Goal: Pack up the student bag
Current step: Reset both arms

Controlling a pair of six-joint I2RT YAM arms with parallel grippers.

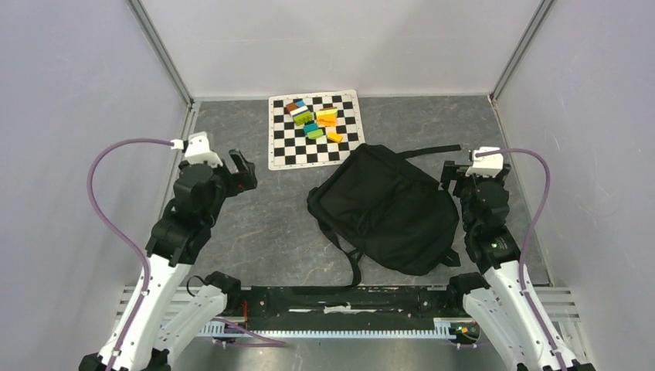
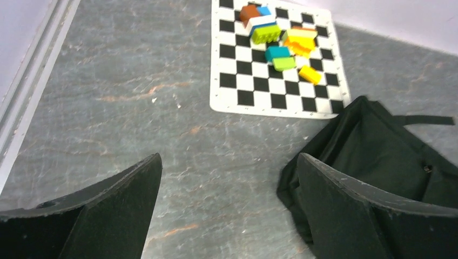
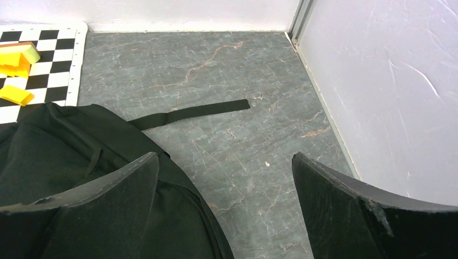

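The student bag (image 1: 386, 205) is a large black fabric backpack lying flat right of the table's middle, one strap (image 1: 429, 151) stretched toward the right arm. It also shows at the right of the left wrist view (image 2: 378, 145) and the lower left of the right wrist view (image 3: 59, 151). My left gripper (image 1: 242, 168) hangs open over bare table left of the bag, nothing between its fingers (image 2: 124, 210). My right gripper (image 1: 456, 171) stands open just beyond the bag's right edge, empty, over the grey surface (image 3: 248, 178).
A black-and-white checkered mat (image 1: 315, 130) lies at the back with several small coloured blocks (image 1: 313, 117) piled on it, also seen in the left wrist view (image 2: 278, 46). White walls close in on the left, right and back. A metal rail runs along the near edge.
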